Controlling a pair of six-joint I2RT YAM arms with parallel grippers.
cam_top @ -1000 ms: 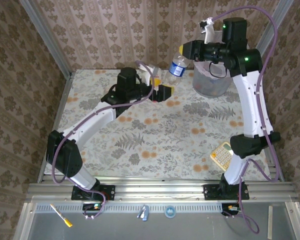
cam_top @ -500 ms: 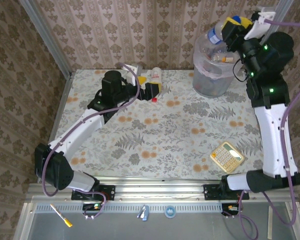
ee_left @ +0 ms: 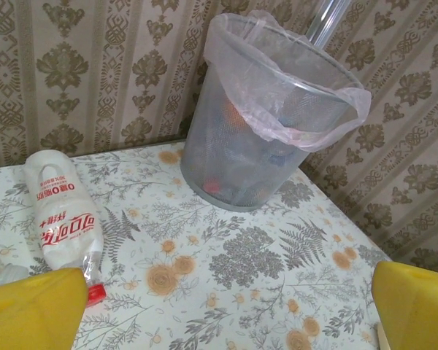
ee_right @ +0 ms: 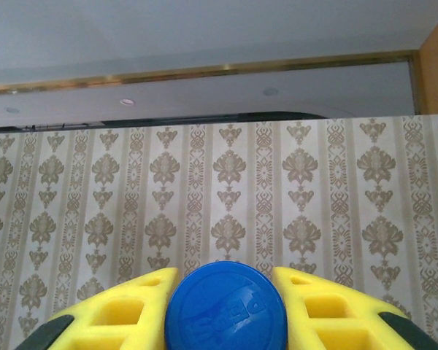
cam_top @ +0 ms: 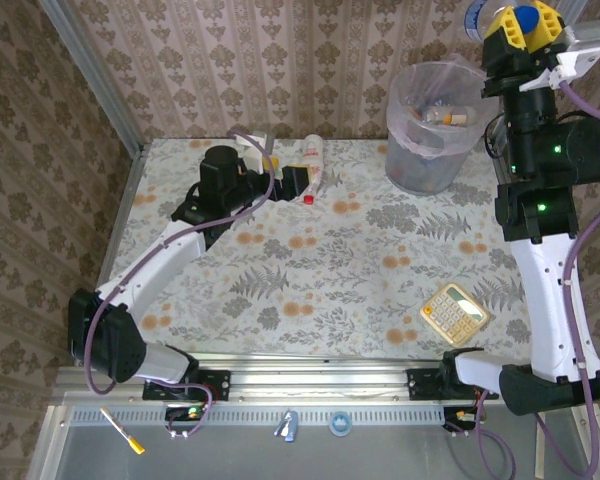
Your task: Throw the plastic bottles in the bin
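Top view: the right tool [cam_top: 524, 22] is raised high at the far right, yellow fingers clamped on a blue-capped bottle [cam_top: 526, 16]. The cap faces the overhead camera and, in the right wrist view, faces that lens too [ee_right: 226, 310], so the long axis runs approx. along the tool's own line. The bottle's body is mostly hidden behind cap and fingers and cut off by the top edge.

The bin [cam_top: 412, 170] stands upright at the desk's [cam_top: 310, 270] far right, below and left of that tool. It holds bottles, blurred through the liner.

The left tool [ee_left: 220, 313] hangs wide open, gripping nothing, just beside a white bottle [ee_left: 60, 215] lying on its side. Its red cap points toward the near edge, base toward the wall. A clear scrap at the left wrist view's left edge is too cropped to tell.

A calculator [cam_top: 455, 313] lies near right.
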